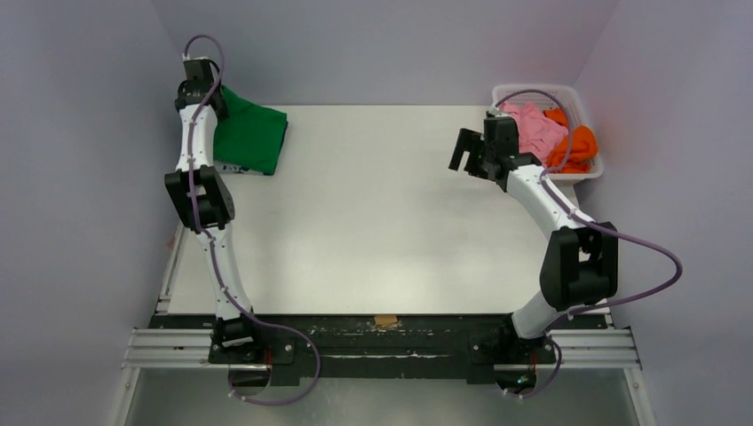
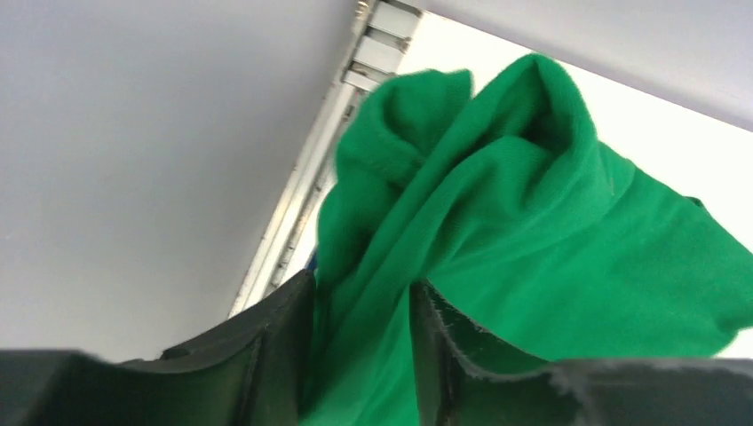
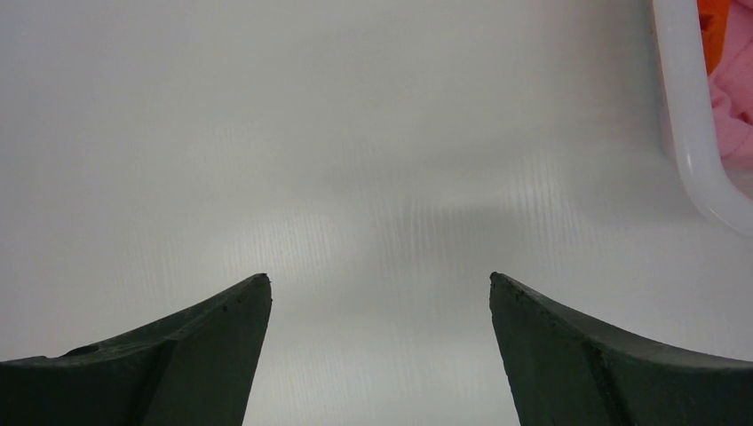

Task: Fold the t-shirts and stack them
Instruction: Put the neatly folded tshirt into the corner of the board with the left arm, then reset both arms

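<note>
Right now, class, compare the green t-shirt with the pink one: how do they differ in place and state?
The green t-shirt lies on the table, far left; the pink t-shirt sits in the white basket, far right. The green t-shirt looks roughly folded; the pink t-shirt is crumpled. The green t-shirt is caught in the left gripper; no gripper touches the pink t-shirt. Both are soft cloth.
</note>
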